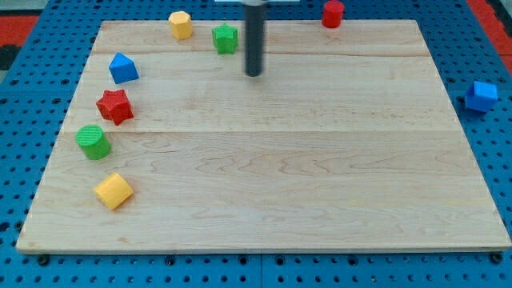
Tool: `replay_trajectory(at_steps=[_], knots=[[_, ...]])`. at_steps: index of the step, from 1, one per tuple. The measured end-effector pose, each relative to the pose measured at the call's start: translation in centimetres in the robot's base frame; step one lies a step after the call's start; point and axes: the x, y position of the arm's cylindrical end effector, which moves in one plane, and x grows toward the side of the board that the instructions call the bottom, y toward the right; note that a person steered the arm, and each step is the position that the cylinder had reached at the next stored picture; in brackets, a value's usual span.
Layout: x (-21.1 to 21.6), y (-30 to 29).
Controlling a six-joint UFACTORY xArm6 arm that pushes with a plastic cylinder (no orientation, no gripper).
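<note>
My tip rests on the wooden board near the view's top, just right of and below the green star block, with a small gap between them. A yellow hexagonal block lies further left along the top edge. A red cylinder stands at the top, right of the rod. Down the left side sit a blue triangular block, a red star block, a green cylinder and a yellow cube.
A blue block lies off the board on the blue pegboard at the view's right. The pegboard surrounds the board on all sides.
</note>
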Motion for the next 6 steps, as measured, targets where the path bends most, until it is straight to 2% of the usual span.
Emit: replay_trajectory(at_steps=[3,4,5,6], knots=[[-2.8,-10.3],[-2.7,5.0],[-2.3,14.3],[0.4,4.0]])
